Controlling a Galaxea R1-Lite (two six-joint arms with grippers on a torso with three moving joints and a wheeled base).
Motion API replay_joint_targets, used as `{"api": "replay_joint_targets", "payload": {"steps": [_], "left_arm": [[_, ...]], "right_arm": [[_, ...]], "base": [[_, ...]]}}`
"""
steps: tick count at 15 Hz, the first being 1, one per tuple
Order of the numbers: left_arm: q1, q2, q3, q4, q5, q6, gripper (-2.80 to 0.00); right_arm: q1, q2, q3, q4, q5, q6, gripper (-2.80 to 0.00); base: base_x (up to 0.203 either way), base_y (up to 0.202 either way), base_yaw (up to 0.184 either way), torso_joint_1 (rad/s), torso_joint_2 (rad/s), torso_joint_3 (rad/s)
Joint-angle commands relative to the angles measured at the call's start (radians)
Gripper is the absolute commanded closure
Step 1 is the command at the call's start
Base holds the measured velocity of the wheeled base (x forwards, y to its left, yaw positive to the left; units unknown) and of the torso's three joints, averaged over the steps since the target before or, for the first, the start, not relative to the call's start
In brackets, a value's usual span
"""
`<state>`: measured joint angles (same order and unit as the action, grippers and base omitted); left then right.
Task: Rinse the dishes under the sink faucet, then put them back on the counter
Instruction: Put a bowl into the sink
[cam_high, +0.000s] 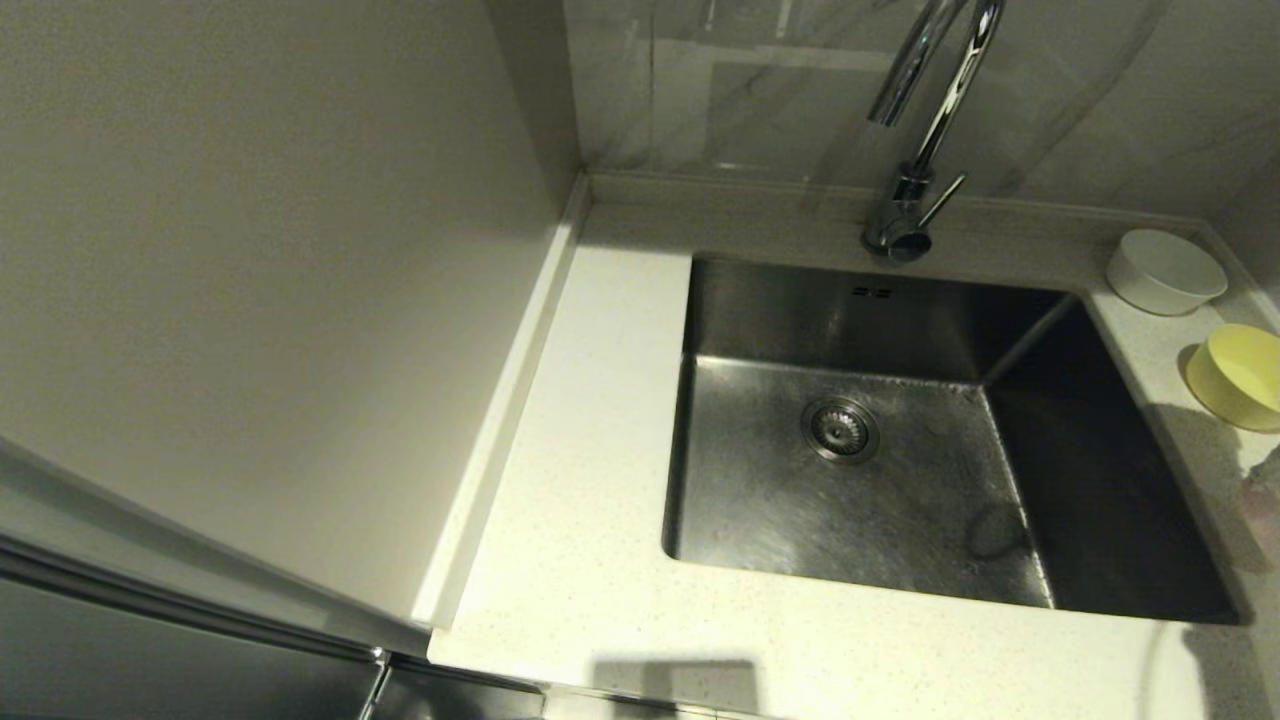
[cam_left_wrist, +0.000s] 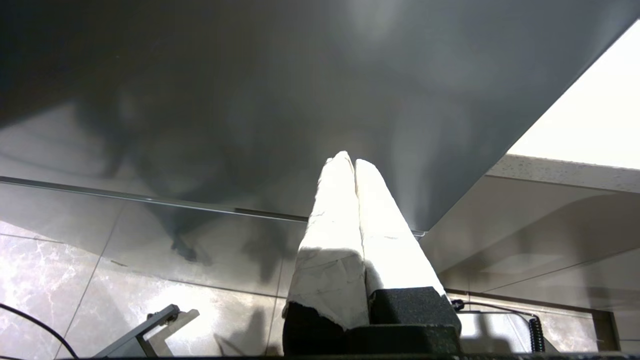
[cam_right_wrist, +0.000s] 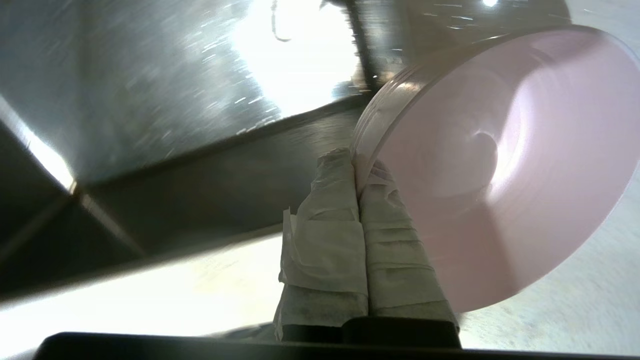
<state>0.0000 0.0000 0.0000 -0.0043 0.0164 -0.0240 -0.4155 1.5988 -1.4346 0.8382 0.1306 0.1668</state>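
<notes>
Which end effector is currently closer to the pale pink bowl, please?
The right. The right end effector is shut on the rim of the pale pink bowl, beside the sink. The left end effector is shut, empty, by a dark panel.

a plain beige wall (cam_high: 250, 250) rises along the left edge of the worktop — behind its back edge stands a grey marbled, glossy backsplash (cam_high: 760, 90). below the front left corner, a dark cabinet front (cam_high: 150, 650). marbled floor tiles (cam_left_wrist: 60, 280) — a black cable (cam_left_wrist: 35, 322) crosses them.
</notes>
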Motion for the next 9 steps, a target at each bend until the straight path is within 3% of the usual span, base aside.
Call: {"api": "replay_joint_targets", "payload": {"steps": [1,3,5,7,9], "left_arm": [[0.0,-0.002,0.0,0.0,0.0,-0.001,0.0],[0.0,-0.002,0.0,0.0,0.0,-0.001,0.0],[0.0,-0.002,0.0,0.0,0.0,-0.001,0.0],[0.0,-0.002,0.0,0.0,0.0,-0.001,0.0],[0.0,-0.002,0.0,0.0,0.0,-0.001,0.0]], "right_arm": [[0.13,-0.026,-0.025,0.018,-0.014,0.001,0.0],[0.276,0.002,-0.069,0.034,-0.084,0.007,0.0],[0.408,0.092,-0.145,0.039,-0.207,0.018,0.0],[0.5,0.206,-0.221,0.04,-0.349,0.019,0.0],[0.569,0.314,-0.28,0.039,-0.425,0.007,0.0]], "base": [[0.0,0.0,0.0,0.0,0.0,0.0],[0.0,0.0,0.0,0.0,0.0,0.0],[0.0,0.0,0.0,0.0,0.0,0.0],[0.0,0.0,0.0,0.0,0.0,0.0],[0.0,0.0,0.0,0.0,0.0,0.0]]}}
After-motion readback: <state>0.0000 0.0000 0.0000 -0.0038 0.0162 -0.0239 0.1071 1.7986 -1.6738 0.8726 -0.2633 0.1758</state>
